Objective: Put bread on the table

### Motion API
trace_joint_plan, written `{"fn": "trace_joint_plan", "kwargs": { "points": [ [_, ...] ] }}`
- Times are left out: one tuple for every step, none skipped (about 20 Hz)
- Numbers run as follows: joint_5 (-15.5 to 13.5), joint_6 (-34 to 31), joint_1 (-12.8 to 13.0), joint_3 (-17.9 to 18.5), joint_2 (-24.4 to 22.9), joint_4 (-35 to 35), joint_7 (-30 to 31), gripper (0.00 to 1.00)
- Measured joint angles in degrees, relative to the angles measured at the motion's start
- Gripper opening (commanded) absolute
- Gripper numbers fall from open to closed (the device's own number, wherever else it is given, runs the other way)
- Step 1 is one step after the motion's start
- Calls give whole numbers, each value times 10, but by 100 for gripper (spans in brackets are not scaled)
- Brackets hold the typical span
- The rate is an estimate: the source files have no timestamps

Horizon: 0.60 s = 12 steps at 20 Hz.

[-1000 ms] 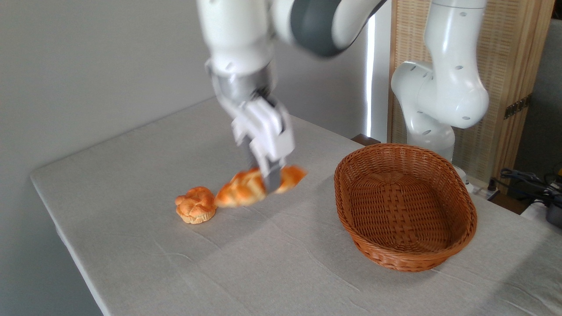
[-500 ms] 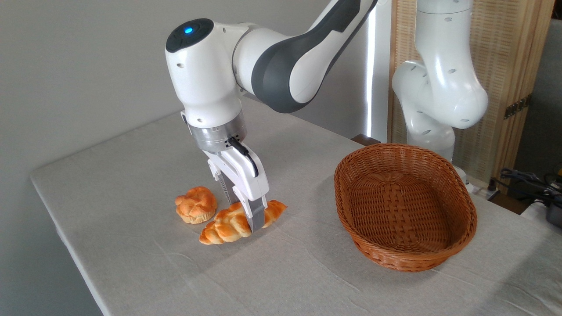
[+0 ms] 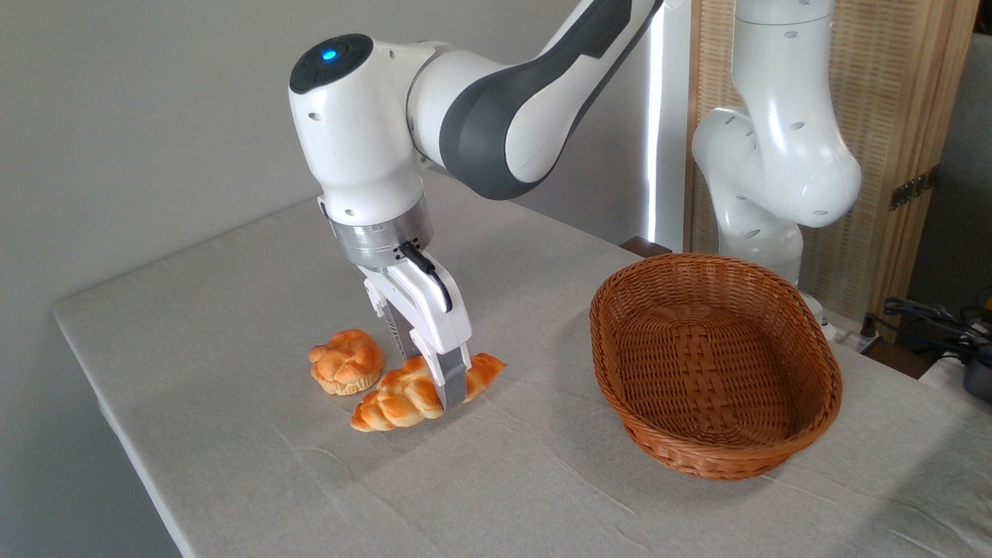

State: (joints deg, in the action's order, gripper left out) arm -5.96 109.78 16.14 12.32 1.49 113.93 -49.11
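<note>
I see the long braided golden-orange bread [image 3: 403, 394] lying on the grey-white cloth-covered counter [image 3: 256, 465], just right of the small round knotted bun [image 3: 346, 362]. My end effector [image 3: 439, 386] straddles its middle, fingers apparently clamped on it, though the far finger is mostly hidden. The oval brown wicker basket [image 3: 806, 434] sits well right.

1 small round knotted bun [image 3: 346, 362] sits left of centre; well apart to the right stands an oval brown wicker basket [image 3: 806, 434], empty.
</note>
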Motion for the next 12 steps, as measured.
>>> {"fn": "trace_joint_plan", "kwargs": {
  "points": [
    [0,0,0,0,0,0,0,100],
    [0,0,0,-1,0,0,0,100],
    [0,0,0,-3,0,0,0,100],
    [0,0,0,-5,0,0,0,100],
    [0,0,0,-6,0,0,0,100],
    [0,0,0,-6,0,-1,0,100],
    [0,0,0,-6,0,-3,0,100],
    [0,0,0,-6,-2,-6,0,100],
    [0,0,-1,-6,-6,-12,0,100],
    [0,-1,-2,-6,-14,-20,0,100],
    [0,-5,-5,-8,-27,-29,0,100],
    [0,-17,-16,-20,-42,-40,0,100]
  ]
}}
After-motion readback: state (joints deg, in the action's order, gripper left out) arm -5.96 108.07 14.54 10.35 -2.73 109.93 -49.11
